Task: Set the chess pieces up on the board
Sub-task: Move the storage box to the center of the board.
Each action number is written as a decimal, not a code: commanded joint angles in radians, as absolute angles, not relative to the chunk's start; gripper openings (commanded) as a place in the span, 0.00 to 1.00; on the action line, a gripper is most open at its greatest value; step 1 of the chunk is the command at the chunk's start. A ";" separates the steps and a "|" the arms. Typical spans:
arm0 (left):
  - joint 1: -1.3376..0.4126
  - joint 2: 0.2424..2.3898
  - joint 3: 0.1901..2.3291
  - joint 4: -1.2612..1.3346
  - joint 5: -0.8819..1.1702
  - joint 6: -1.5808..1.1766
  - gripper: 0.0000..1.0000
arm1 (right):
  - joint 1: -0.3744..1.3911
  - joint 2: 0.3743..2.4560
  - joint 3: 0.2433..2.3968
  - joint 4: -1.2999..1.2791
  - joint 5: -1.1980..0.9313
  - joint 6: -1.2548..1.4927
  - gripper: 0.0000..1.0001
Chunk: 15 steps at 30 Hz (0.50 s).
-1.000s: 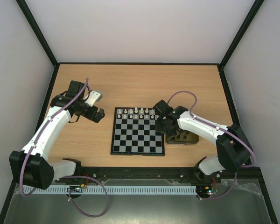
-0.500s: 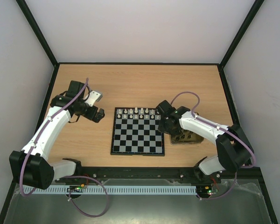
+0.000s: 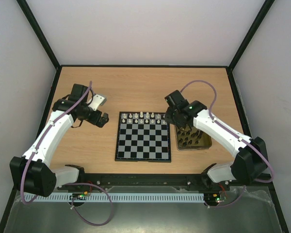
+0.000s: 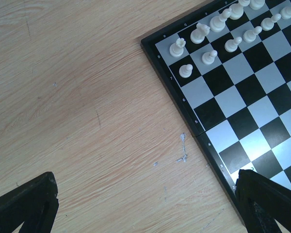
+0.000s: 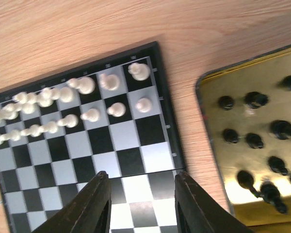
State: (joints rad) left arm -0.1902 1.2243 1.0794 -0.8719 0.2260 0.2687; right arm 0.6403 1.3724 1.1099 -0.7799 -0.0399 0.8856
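Observation:
The board (image 3: 143,143) lies in the middle of the table, with white chess pieces (image 3: 143,116) lined up in its two far rows. Black chess pieces (image 3: 188,141) stand in a gold tray (image 3: 204,140) to the right of the board. My right gripper (image 3: 169,120) hovers over the board's far right corner. In the right wrist view the right gripper (image 5: 143,196) is open over the board (image 5: 82,145) with nothing between its fingers, and the white pieces (image 5: 87,86) lie ahead of it. My left gripper (image 3: 103,120) hangs open left of the board. In its wrist view the left gripper (image 4: 145,208) is over bare wood.
In the right wrist view the gold tray (image 5: 218,160) sits right of the board with several black pieces (image 5: 254,99) upright in it. The left wrist view shows the board's corner (image 4: 262,111) with white pieces (image 4: 208,34). Black frame rails border the wooden table (image 3: 145,87).
My right arm has swung back and outward, uncovering the gold tray, and its gripper has moved toward the board's far right corner with the jaws narrowing slightly. The left arm has not moved.

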 commanded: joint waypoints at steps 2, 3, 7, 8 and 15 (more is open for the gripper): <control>-0.187 1.224 1.063 -0.849 0.210 0.274 0.99 | 0.562 1.368 1.125 -0.930 0.037 0.835 0.35; -0.187 1.224 1.060 -0.842 0.207 0.274 0.99 | 0.531 1.370 1.125 -0.941 0.039 0.817 0.35; -0.187 1.229 1.051 -0.832 0.225 0.275 0.99 | 0.404 1.391 1.142 -0.972 0.019 0.748 0.35; -0.187 1.233 1.050 -0.831 0.231 0.279 0.99 | 0.380 1.399 1.153 -0.977 0.016 0.735 0.35; -0.199 1.270 1.058 -0.819 0.231 0.304 0.99 | 0.279 1.491 1.192 -0.980 -0.012 0.691 0.30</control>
State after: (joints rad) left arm -0.1917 1.2530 1.0607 -0.8307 0.2253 0.2821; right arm 0.3058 1.4479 1.1641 -0.9386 -0.0090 0.7364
